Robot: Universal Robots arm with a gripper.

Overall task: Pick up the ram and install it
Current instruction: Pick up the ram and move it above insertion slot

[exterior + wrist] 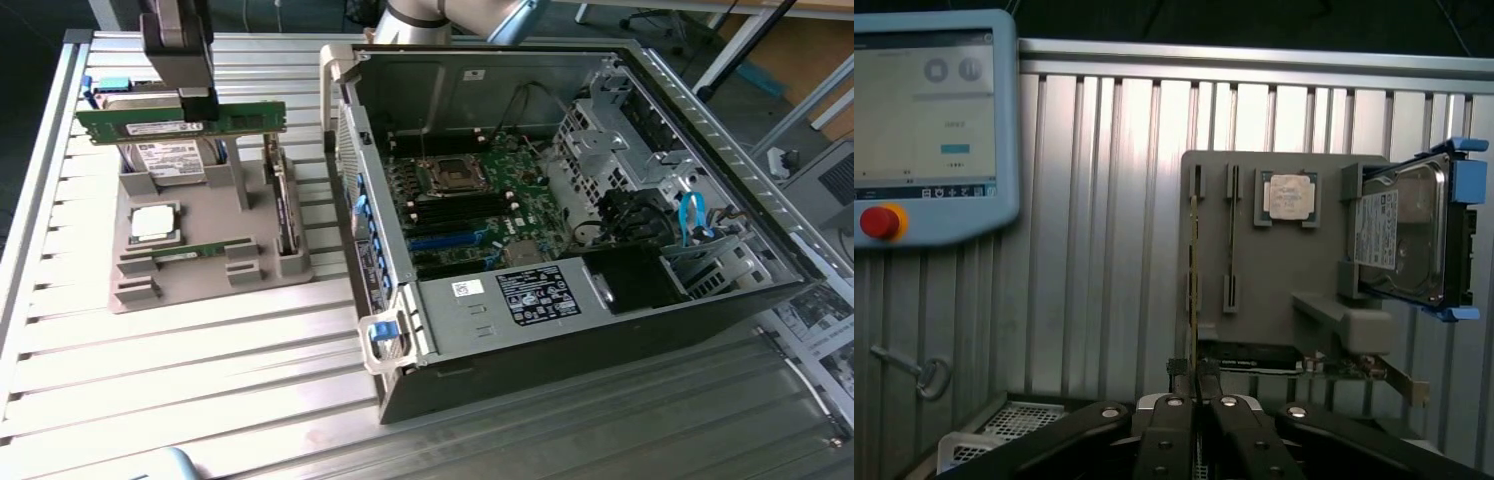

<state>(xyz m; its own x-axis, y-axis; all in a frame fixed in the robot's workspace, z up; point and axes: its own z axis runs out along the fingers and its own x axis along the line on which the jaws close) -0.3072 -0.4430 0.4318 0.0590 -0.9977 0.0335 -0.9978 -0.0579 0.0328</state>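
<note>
The ram (180, 119) is a long green stick with a white label. It hangs level above the back of the grey parts holder (200, 265) at the exterior view's left, clear of it. My gripper (198, 98) is shut on the ram's upper edge near the middle. In the wrist view the fingertips (1195, 378) pinch the ram (1193, 250), which appears edge-on as a thin line over the holder (1274, 270). The open computer case (561, 190) lies at the exterior view's right, its motherboard (467, 190) and memory slots (461, 212) exposed.
The holder also carries a square silver processor (154, 222), a hard drive (167, 157) (1399, 235), another green stick and a larger card standing on edge. A teach pendant (924, 120) with a red button lies on the slatted metal table (200, 380).
</note>
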